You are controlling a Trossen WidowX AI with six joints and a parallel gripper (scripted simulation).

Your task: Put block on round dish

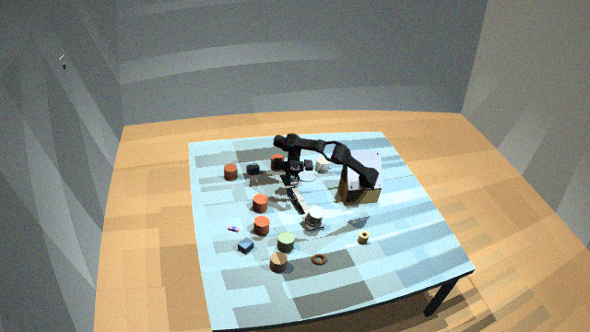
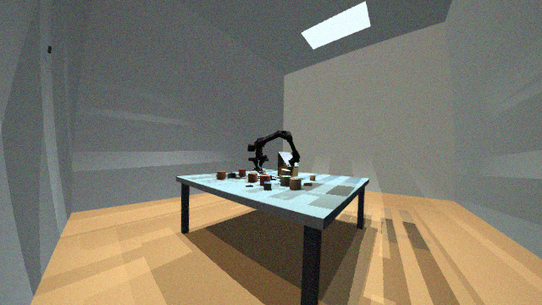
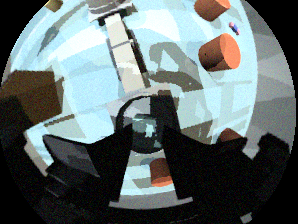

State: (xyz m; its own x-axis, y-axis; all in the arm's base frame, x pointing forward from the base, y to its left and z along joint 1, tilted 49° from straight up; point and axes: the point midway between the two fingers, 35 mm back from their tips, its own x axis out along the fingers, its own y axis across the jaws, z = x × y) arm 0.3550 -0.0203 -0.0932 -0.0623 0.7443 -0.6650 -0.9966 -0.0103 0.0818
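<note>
My gripper points down at the far end of the balance. Its fingers are drawn in against both sides of a small teal block, which sits inside a dark round rim at that end. The fingers hide the block's sides. One whitish cup stands on the balance's near end. The other whitish cup stands off the balance, beyond the round dish. The pale dish lies just right of the gripper in the top view.
Orange-red cylinders stand left of the balance. A green cylinder, a tan cylinder, a blue block and a brown ring are nearer the front. A brown box stands at the right.
</note>
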